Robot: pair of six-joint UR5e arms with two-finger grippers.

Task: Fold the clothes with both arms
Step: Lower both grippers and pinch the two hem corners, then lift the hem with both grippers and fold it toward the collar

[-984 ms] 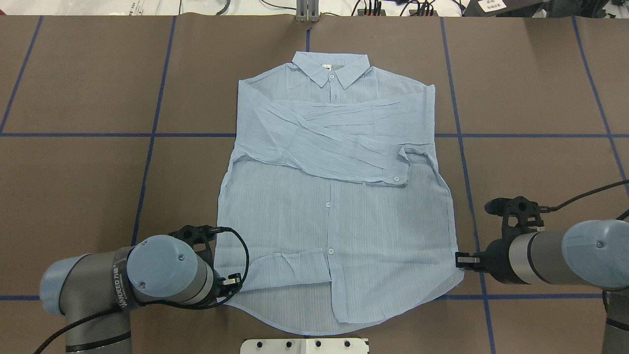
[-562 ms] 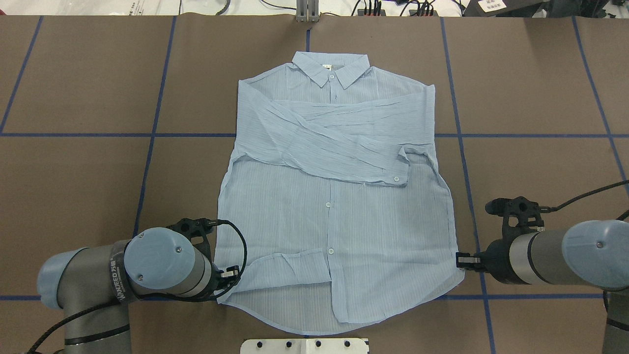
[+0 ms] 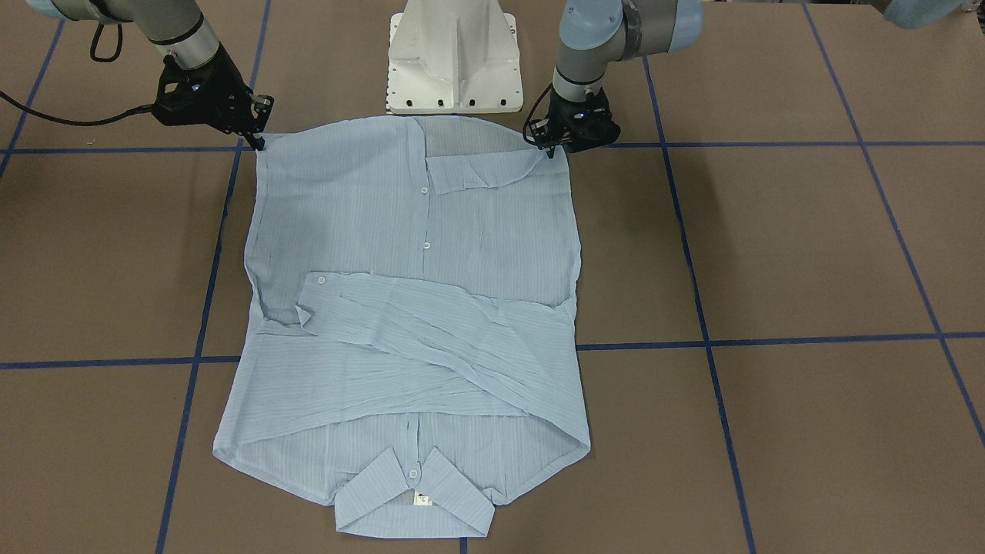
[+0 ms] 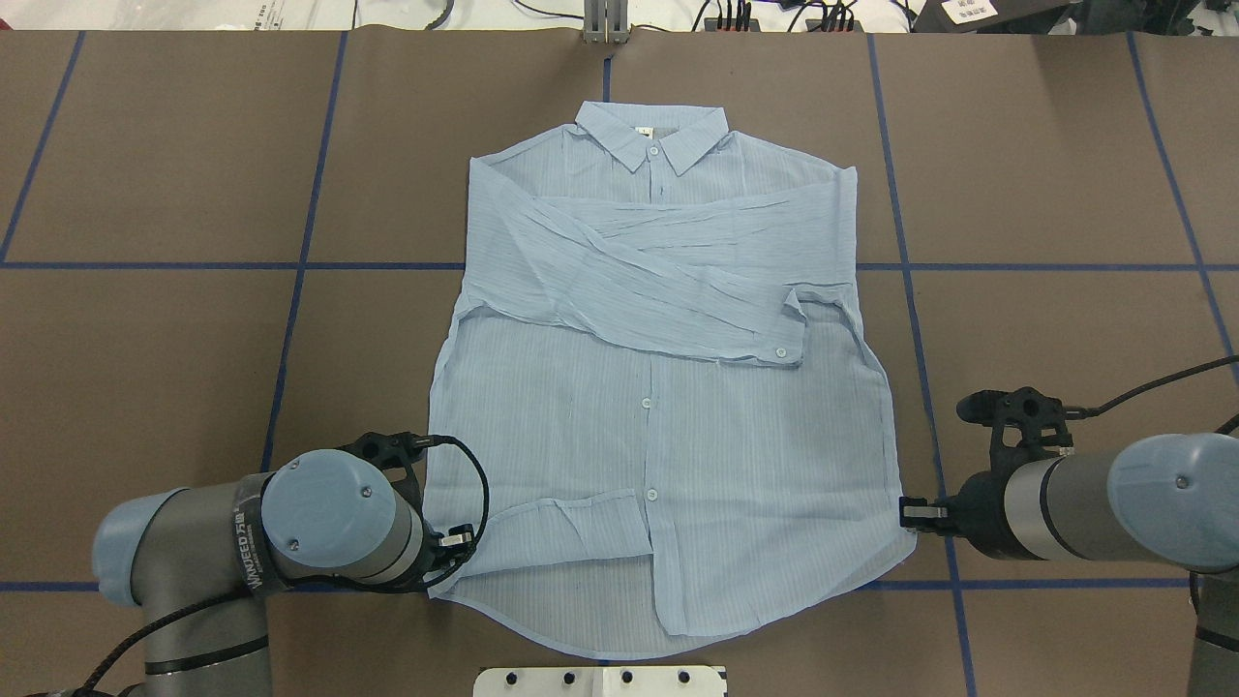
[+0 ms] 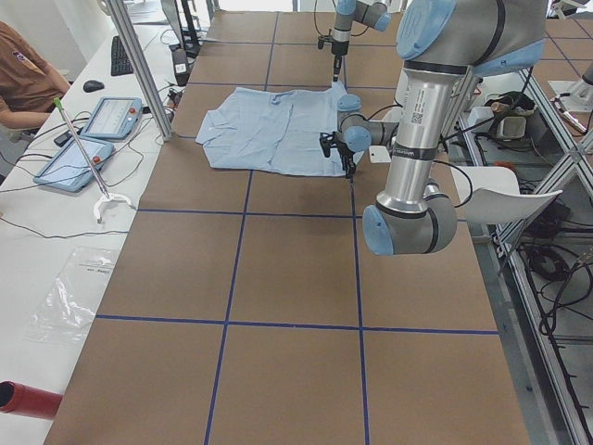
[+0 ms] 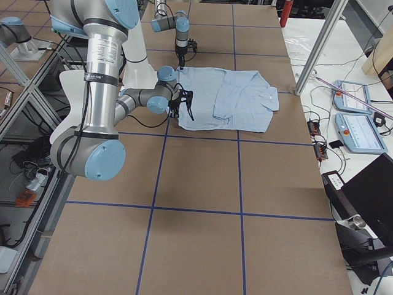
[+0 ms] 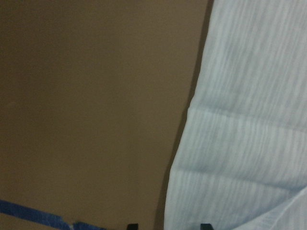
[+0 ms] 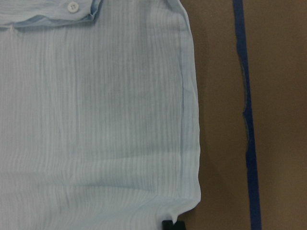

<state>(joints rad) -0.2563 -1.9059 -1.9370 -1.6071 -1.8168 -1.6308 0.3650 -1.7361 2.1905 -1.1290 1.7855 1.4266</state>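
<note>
Light blue shirt spread flat at the middle of the counter, collar on the side away from the robot, hem nearest it, both sleeves laid across the front. Left claw down at the hem corner on its side, fingers parted and straddling the cloth edge in the wrist view, nothing pinched yet. Right claw touching the opposite hem corner; clenched. Pinch each corner through every layer before lifting. Keep the turned-up front hem beside the left claw either fully inside the bite or fully clear of it. Raise both corners together, hold the hem taut, carry it toward the collar, lower evenly. Thin cloth: expect sag and slip. Brown matt covering, marked with blue tape lines. White pedestal at the robot's edge. Opposite, a white side counter with tablets.
</note>
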